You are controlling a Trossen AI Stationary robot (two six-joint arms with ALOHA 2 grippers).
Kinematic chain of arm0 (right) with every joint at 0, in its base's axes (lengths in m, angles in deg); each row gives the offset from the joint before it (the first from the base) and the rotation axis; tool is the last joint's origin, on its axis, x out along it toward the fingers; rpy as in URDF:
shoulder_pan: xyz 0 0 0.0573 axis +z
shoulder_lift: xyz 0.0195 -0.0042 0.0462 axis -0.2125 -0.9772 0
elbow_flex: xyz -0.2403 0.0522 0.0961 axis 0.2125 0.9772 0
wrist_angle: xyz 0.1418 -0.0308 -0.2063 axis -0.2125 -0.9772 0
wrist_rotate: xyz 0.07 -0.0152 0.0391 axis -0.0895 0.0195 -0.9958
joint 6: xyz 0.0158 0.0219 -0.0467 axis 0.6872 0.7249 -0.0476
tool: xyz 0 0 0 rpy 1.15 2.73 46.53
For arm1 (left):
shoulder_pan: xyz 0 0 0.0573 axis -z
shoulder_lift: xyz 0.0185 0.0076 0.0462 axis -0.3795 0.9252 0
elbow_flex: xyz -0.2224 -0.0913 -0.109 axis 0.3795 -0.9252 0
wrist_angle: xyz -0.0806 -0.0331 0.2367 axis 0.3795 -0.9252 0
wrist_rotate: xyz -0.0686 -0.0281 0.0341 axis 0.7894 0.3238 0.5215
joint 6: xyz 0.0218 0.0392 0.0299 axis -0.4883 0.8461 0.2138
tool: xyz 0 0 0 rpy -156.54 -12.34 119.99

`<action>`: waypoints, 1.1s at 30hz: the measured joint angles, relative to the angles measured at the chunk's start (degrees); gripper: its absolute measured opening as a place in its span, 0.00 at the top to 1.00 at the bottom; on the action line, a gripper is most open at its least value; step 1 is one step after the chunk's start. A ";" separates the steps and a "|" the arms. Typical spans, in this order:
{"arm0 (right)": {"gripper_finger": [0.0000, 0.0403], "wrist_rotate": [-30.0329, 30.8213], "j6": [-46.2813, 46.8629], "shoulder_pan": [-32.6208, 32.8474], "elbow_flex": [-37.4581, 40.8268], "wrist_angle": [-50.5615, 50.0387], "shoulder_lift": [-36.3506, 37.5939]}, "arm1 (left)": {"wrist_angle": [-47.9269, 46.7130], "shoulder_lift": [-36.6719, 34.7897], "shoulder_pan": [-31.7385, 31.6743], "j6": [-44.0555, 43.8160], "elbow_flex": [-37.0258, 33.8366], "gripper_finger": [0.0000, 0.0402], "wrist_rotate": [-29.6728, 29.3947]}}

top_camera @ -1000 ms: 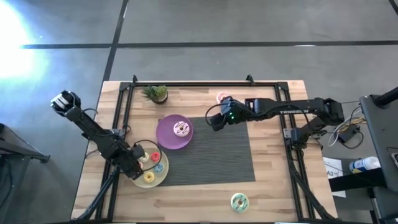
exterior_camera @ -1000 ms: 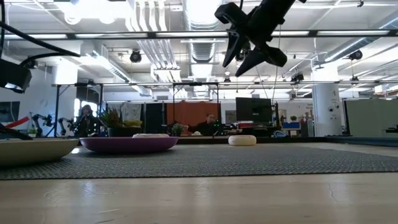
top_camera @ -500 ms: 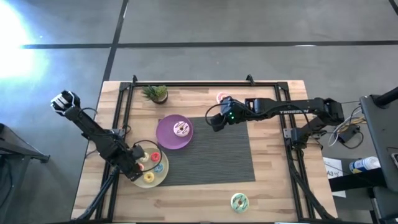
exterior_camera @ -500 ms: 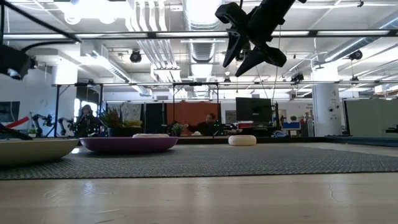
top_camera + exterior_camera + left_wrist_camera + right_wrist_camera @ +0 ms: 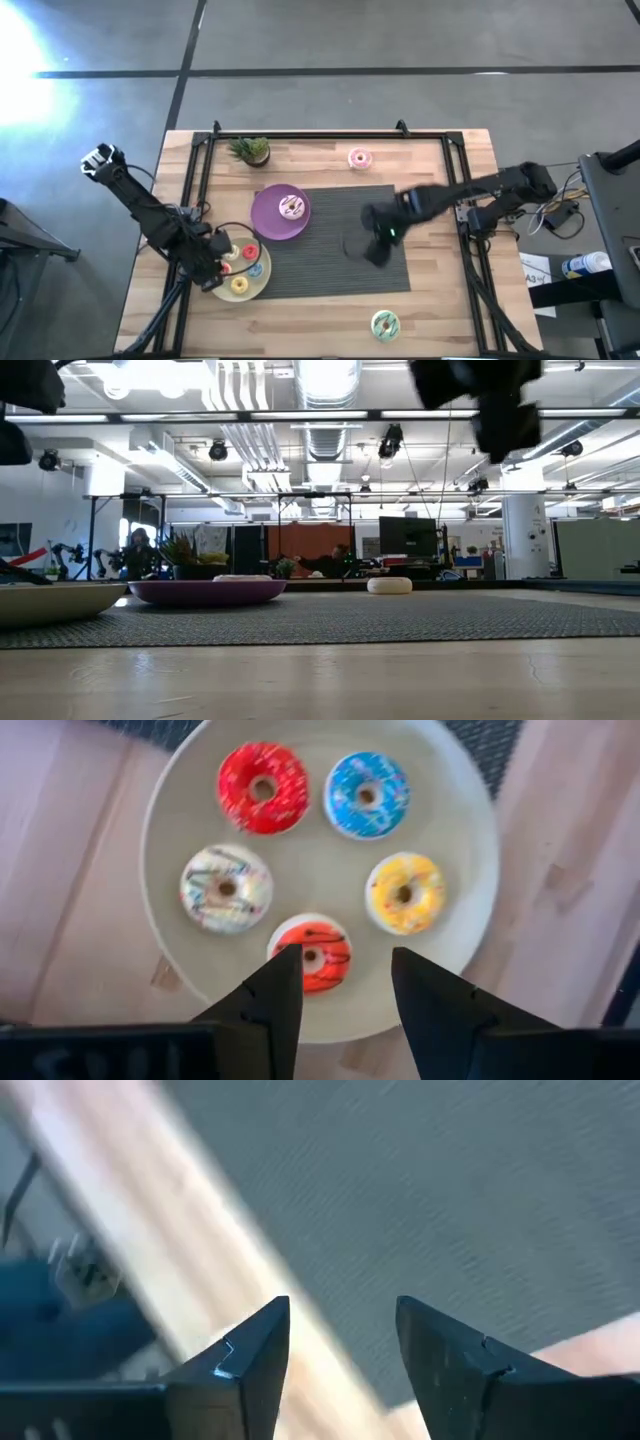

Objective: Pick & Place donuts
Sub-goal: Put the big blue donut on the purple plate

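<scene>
A cream plate [image 5: 310, 860] near the table's left edge holds several small donuts: red [image 5: 262, 787], blue [image 5: 366, 795], white-sprinkled [image 5: 226, 888], yellow [image 5: 404, 893] and orange [image 5: 312, 952]. My left gripper [image 5: 345, 955] hangs open above the orange one, touching nothing. A white-and-pink donut [image 5: 291, 207] lies on the purple plate [image 5: 268, 222]. A pink donut [image 5: 359, 158] lies on the bare wood at the far side and a green-iced one [image 5: 385, 324] near the front edge. My right gripper [image 5: 340, 1350] is open and empty above the grey mat [image 5: 330, 260].
A small potted plant [image 5: 250, 150] stands at the far left of the table. A black frame [image 5: 200, 170] runs along the table's edges. Cables and a bottle [image 5: 585, 264] lie off the table's right side. People sit in the room beyond the table.
My left gripper has risen straight up above the cream plate. My right gripper has swung from the mat's far edge, beside the pink donut, toward the table's near edge, and now hangs over the mat's middle, turned about and blurred.
</scene>
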 joint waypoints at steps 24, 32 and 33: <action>0.47 9.90 14.22 30.81 -3.83 9.55 -19.08 | 4.63 -0.06 0.00 2.97 -2.05 0.68 -2.50; 0.37 11.20 7.99 31.09 -3.76 8.90 -20.74 | 4.66 -0.06 0.00 3.28 -2.05 0.68 -2.46; 0.36 11.79 7.33 31.11 -3.65 8.80 -21.53 | 4.64 -0.06 0.00 3.26 -2.05 0.68 -2.46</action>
